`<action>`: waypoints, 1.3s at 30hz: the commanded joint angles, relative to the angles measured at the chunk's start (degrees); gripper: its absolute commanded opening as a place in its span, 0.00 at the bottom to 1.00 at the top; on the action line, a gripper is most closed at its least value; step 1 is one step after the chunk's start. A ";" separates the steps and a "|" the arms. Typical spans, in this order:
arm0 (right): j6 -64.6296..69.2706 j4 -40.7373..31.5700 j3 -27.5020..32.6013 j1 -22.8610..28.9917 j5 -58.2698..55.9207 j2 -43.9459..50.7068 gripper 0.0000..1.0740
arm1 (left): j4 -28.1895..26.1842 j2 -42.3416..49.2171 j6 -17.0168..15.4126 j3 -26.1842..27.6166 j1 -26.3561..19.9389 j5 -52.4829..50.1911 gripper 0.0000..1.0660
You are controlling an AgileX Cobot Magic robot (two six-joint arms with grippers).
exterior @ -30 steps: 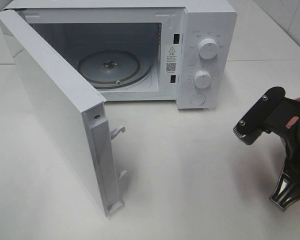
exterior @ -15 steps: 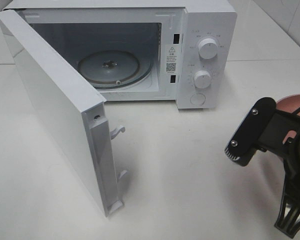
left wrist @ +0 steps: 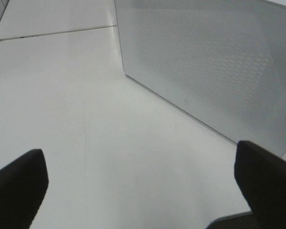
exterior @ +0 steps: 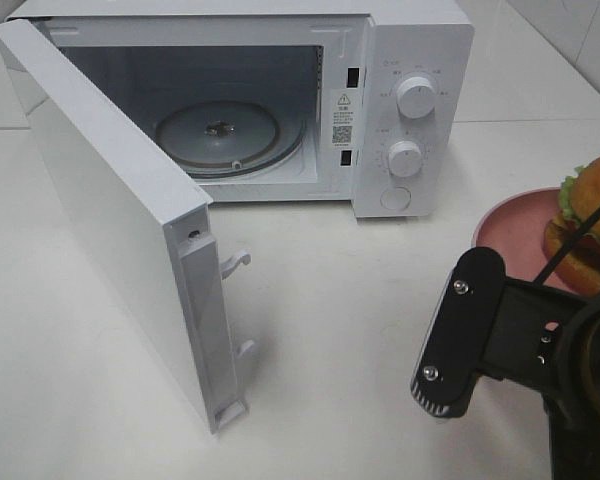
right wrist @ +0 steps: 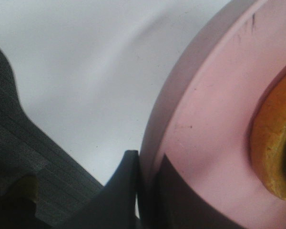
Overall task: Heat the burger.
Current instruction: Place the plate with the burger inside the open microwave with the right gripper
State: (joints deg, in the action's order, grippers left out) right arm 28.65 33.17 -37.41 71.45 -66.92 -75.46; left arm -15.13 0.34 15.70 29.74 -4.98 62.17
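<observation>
On the left, the left hand (left wrist: 140, 191) is hovering low over the white desk (exterior: 360, 300) with its two dark fingers (left wrist: 16, 186) standing wide apart and nothing between them. Its camera is facing the outer side of the microwave door (left wrist: 214, 62), a pale panel with a fine dotted window.

The door (exterior: 100, 220) is standing swung open toward the desk's near-left corner, showing its latch hooks along the free edge. Behind it the white microwave (exterior: 410, 60) is sitting toward the far edge of the desk. Its cavity is lying open, with the round glass turntable (exterior: 225, 135) sitting on the floor inside. To the right of the opening, two white knobs (exterior: 416, 97) are sitting one above the other over a round button (exterior: 395, 198).

Toward the right edge of the desk, nearer than the microwave, the burger (exterior: 590, 220) is sitting on a round pink plate (exterior: 510, 225), close to the oven. It is showing a glossy golden-brown top bun, a frill of green lettuce, a dark layer under that and a paler bottom bun, and it is partly cut off by the frame.

The right arm (exterior: 520, 350) is reaching in from the near-right corner. The right hand (right wrist: 145, 181) is clamping the plate's rim (right wrist: 205, 119) between its closed fingers, just beside the burger's orange-yellow edge (right wrist: 274, 143). Whether the plate is resting on the desk or is lifted cannot be told.
</observation>
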 commanded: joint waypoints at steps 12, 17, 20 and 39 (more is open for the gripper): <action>-6.93 4.98 0.11 3.61 -0.57 0.23 0.00 | 0.00 0.06 0.06 -0.06 0.11 -0.40 0.94; -10.03 6.99 0.11 3.61 1.89 0.23 0.00 | 0.00 0.06 0.06 -0.06 0.11 -0.40 0.94; -12.66 8.02 0.11 3.61 4.47 0.23 0.00 | 0.00 0.06 0.06 -0.06 0.11 -0.40 0.94; -18.79 11.40 0.06 3.21 8.54 0.23 0.00 | 0.00 0.06 0.06 -0.06 0.11 -0.40 0.94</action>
State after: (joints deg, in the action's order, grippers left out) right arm 10.20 39.71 -37.24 74.94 -57.52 -75.46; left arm -15.13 0.34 15.70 29.74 -4.98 62.17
